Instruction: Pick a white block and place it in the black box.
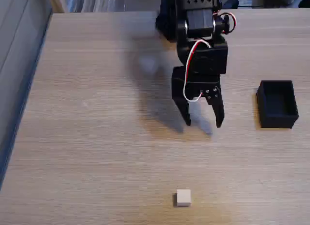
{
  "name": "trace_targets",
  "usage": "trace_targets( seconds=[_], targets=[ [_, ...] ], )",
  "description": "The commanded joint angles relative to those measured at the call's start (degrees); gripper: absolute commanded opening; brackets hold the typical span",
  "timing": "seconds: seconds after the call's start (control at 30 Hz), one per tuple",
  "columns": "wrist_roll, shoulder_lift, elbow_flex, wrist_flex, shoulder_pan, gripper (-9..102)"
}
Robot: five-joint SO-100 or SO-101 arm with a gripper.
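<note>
Fixed view, nearest first. White block [183, 197] sits at 6 o'clock in the frame, low on the wood-grain table [97, 138], flat on one face, nothing touching it, w/ bare tabletop all around. Small shadow on its left side.

Further back, about frame center, the gripper [204, 122] hangs tips-down, at 12 o'clock from the block and well apart from it. Its two black fingers [184, 111] are spread, clear gap between the tips, nothing held. Dark shadow falls on the table at 9 o'clock from the gripper.

Black box [277, 104] is at 3 o'clock from the gripper, near the right edge of the frame, open top up, inside looks dark; contents can't be told. Box is at approx 2 o'clock from the block, well apart.

Farther still, the black arm [201, 36] rises to 12 o'clock w/ a red-and-white cable [193, 55] looping down its front. Past the table's far edge, blurred clutter.
</note>
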Motion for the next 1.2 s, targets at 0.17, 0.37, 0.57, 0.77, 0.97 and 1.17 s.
trace_targets(
  seconds=[0.17, 0.37, 0.57, 0.77, 0.97, 1.17],
  targets=[
    [-0.4, -8.4, -10.7, -2.7, 2.5, 30],
    [-1.5, -14.3, -17.9, -2.7, 4.0, 31],
    [-1.9, -19.7, -24.7, -2.7, 5.0, 31],
    [-2.3, -23.1, -29.2, -2.5, 5.4, 31],
    [-1.8, -26.8, -34.8, -0.9, 5.4, 31],
    [-1.9, -29.6, -38.3, -0.9, 5.2, 31]
  ],
)
